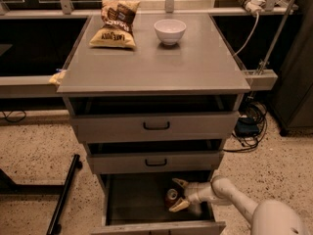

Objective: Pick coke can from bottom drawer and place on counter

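Observation:
The bottom drawer (132,204) stands pulled out, its grey floor showing. The coke can (171,197), red with a silver top, stands upright on the drawer floor toward the right side. My gripper (179,194) reaches in from the right on a white arm, low inside the drawer. Its two tan fingers are spread, one behind the can and one in front of it, so the can sits between them. The counter (156,62) is the broad grey top of the cabinet above.
A chip bag (115,23) lies at the counter's back left and a white bowl (169,31) at the back middle. Two shallower drawers (156,126) with black handles sit above the bottom one, slightly ajar. Cables (249,126) lie on the floor at the right.

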Robot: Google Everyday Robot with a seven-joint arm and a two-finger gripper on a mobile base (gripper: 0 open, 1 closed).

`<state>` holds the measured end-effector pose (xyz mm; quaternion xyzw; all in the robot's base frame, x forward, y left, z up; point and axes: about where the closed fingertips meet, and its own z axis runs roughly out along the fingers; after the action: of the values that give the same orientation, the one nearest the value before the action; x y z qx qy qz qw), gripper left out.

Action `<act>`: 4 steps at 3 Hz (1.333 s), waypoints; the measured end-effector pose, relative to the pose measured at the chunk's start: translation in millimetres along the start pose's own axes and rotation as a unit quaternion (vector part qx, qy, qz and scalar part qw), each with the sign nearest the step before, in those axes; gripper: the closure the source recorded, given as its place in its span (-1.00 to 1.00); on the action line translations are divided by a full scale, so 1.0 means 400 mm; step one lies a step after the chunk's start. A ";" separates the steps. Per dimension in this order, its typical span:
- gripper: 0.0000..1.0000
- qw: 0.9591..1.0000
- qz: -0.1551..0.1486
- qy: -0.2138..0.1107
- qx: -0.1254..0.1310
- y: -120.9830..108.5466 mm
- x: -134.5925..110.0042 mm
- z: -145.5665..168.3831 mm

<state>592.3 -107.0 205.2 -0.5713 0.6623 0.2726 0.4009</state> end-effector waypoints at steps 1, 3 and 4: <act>-0.54 1.000 -0.014 0.012 -0.006 0.007 0.024 0.035; 0.28 1.000 -0.015 0.013 -0.007 0.008 0.024 0.036; 0.73 1.000 -0.010 0.009 -0.008 0.015 0.015 0.024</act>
<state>588.2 -101.2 194.3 -0.5836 0.6576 0.2685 0.3936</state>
